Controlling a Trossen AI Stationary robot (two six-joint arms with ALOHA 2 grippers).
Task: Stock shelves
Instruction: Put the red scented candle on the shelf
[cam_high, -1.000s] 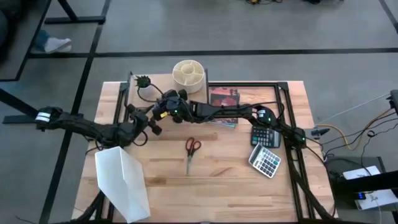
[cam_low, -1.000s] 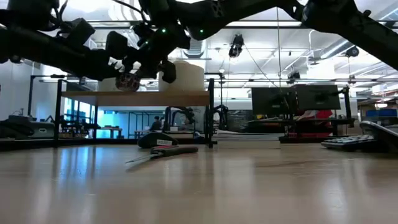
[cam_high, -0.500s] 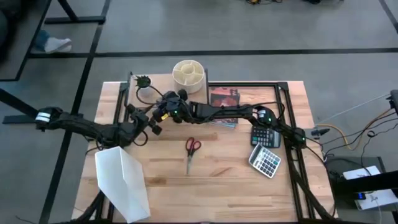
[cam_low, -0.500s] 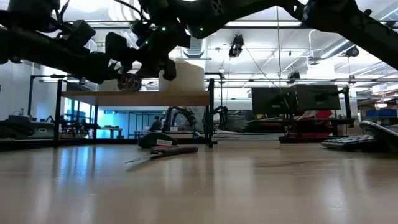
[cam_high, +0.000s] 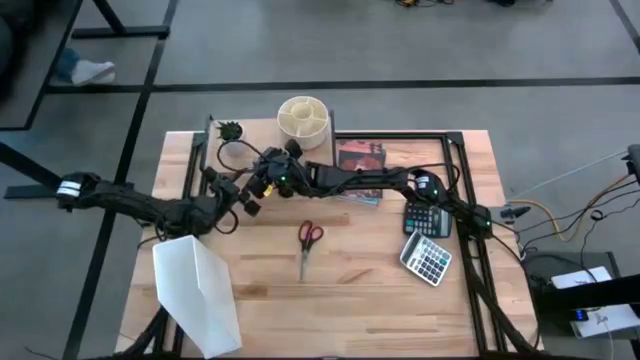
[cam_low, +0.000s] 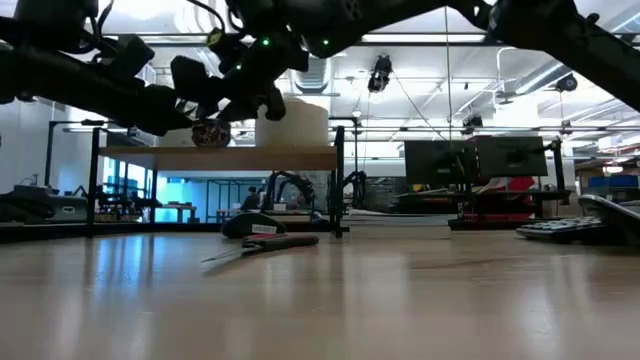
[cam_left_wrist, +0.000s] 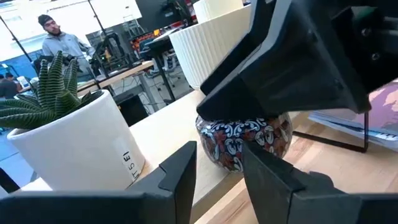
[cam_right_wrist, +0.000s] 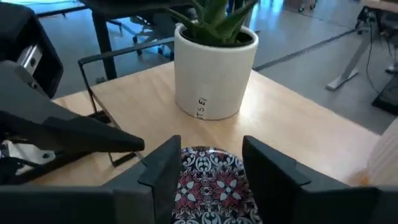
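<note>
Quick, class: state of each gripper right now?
Left gripper: open, empty, by the patterned bowl.
Right gripper: fingers either side of the patterned bowl; closed on it or not cannot be told.

The right gripper (cam_right_wrist: 206, 171) is covering the patterned bowl (cam_right_wrist: 208, 183) — its lower part is running off the right wrist view's edge; in the high view both arms are hiding the shelves (cam_high: 215, 150) almost entirely; the plant (cam_left_wrist: 46, 93) is getting cropped in the left wrist view; the calculator (cam_low: 575, 228) is showing edge-on in the low view — its keys cannot be read there.
</note>
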